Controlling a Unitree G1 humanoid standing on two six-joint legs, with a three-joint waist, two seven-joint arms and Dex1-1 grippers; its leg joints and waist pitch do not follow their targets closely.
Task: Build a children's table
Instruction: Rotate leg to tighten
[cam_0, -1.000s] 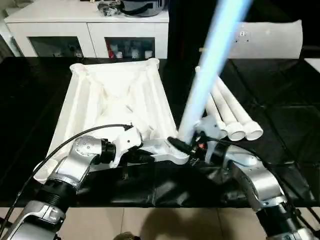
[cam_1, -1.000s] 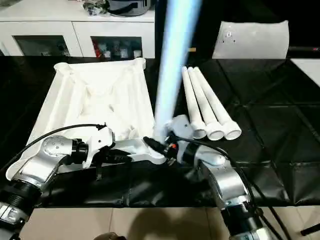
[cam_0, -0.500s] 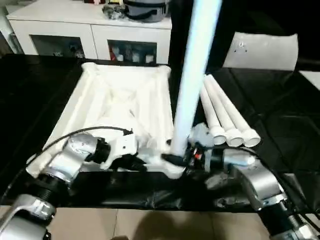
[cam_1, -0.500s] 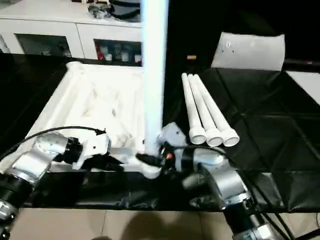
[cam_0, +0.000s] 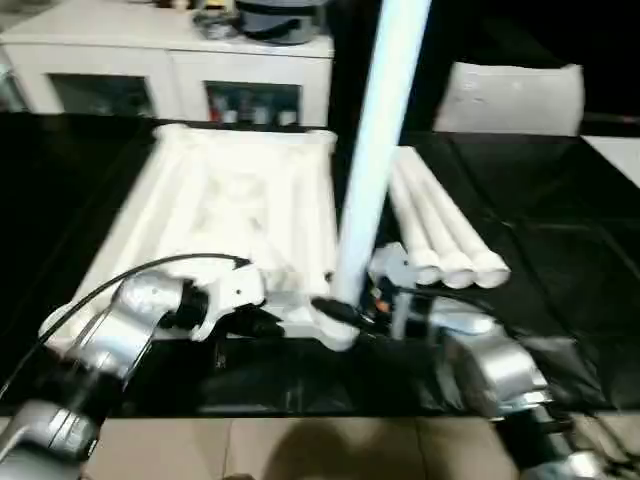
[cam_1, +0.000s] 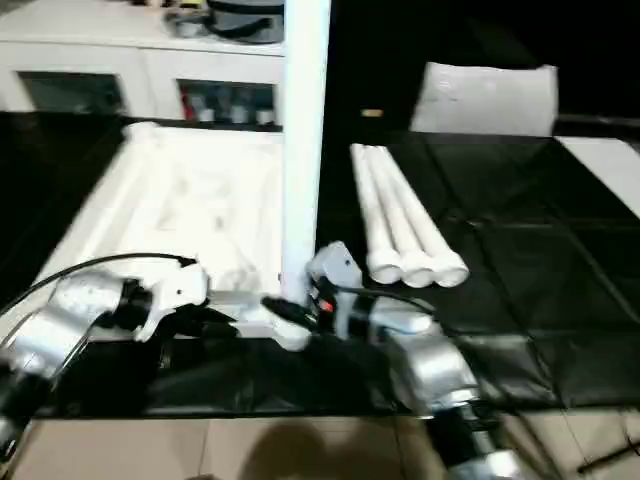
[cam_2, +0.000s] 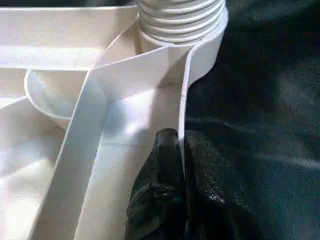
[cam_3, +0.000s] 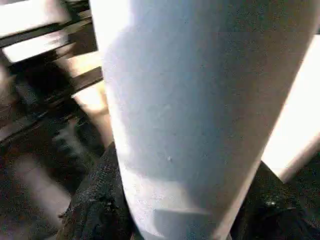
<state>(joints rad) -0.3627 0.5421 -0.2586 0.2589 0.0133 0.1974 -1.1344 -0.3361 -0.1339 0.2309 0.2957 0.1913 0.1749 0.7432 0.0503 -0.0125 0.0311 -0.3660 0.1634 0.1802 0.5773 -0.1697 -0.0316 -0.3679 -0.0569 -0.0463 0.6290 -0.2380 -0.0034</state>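
The white table top (cam_0: 240, 200) lies upside down on the black table, ribbed underside up. My left gripper (cam_2: 182, 139) is shut on the thin near rim of the top, close to its near-right corner socket (cam_2: 200, 50). One white leg (cam_0: 375, 150) stands almost upright, its ridged end (cam_2: 180, 17) seated in that socket. My right gripper (cam_0: 350, 308) is shut around the leg just above the socket, and its black fingers (cam_3: 95, 200) hug both sides of the leg (cam_3: 190, 100). Three more legs (cam_0: 440, 225) lie side by side to the right of the top.
A white cabinet (cam_0: 170, 70) with dark openings stands behind the table. A white thin curved panel sits at the back right. The black table cover (cam_0: 570, 270) stretches to the right of the legs. The table's front edge (cam_0: 300, 415) runs just below my arms.
The leg in my right gripper has swung from leaning right to nearly upright over the corner socket. The camera has shifted too. My left gripper keeps its hold on the rim.
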